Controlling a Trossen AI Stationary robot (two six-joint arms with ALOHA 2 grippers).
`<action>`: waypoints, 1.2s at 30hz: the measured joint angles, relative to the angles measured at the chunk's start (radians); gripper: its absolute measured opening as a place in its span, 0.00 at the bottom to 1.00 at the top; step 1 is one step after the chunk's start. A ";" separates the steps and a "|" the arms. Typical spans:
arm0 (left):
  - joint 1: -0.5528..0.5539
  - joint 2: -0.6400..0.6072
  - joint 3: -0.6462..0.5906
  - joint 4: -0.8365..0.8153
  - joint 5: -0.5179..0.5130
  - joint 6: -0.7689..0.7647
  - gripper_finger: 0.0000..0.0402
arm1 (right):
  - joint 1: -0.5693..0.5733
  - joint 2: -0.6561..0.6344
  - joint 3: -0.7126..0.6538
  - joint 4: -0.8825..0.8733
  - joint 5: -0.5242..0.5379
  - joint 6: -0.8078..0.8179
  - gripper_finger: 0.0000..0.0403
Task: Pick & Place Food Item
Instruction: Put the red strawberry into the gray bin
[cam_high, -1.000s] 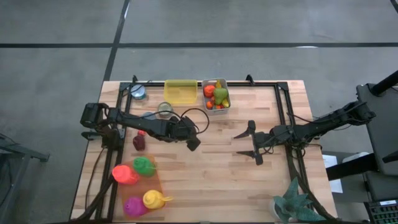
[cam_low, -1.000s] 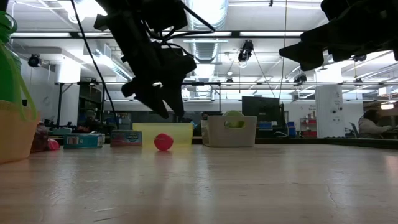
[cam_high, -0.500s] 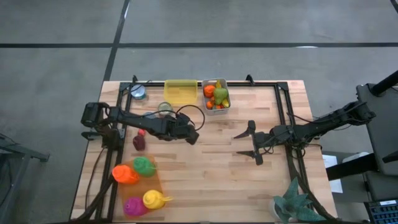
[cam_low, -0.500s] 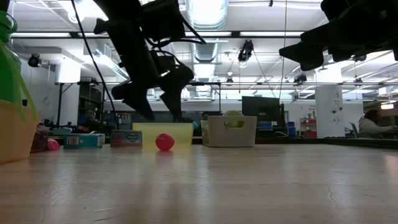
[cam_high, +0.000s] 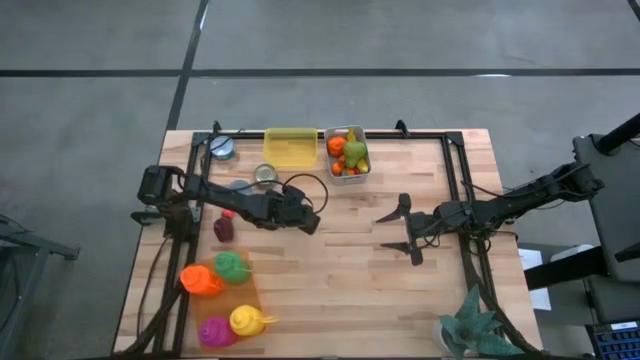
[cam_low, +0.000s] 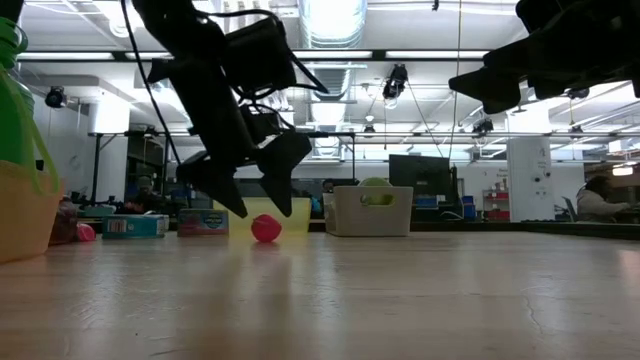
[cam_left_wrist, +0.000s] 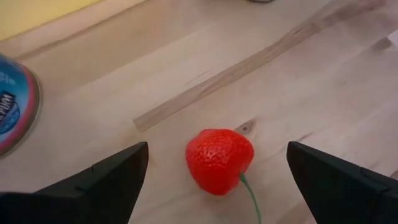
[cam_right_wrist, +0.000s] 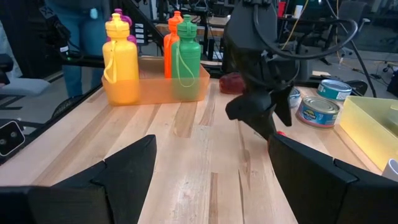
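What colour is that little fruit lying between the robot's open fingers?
The strawberry is bright red with a thin green stem, clearest in the left wrist view.

Table (cam_high: 350, 260) seen from above. Tub (cam_high: 289, 147) and bin (cam_high: 347, 153) side by side at 12 o'clock, bin to the right, fruit inside. Cans (cam_high: 222, 147) at 11, left of the tub. Bottles (cam_high: 225, 295) clustered at 8. Plant (cam_high: 478, 325) at 5. Strawberry (cam_left_wrist: 219, 160) near centre, left gripper (cam_high: 308, 215) above it. Right gripper (cam_high: 404, 229) toward 3.
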 joint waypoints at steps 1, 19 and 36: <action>0.000 0.001 -0.008 0.011 0.000 0.000 0.96 | 0.000 0.000 0.000 0.000 0.000 0.000 0.76; 0.003 0.006 -0.161 0.284 0.000 0.004 0.96 | 0.000 0.000 0.000 0.000 0.000 0.000 0.76; 0.003 0.006 -0.199 0.375 0.019 0.057 0.58 | 0.000 0.000 0.000 0.000 0.000 0.000 0.76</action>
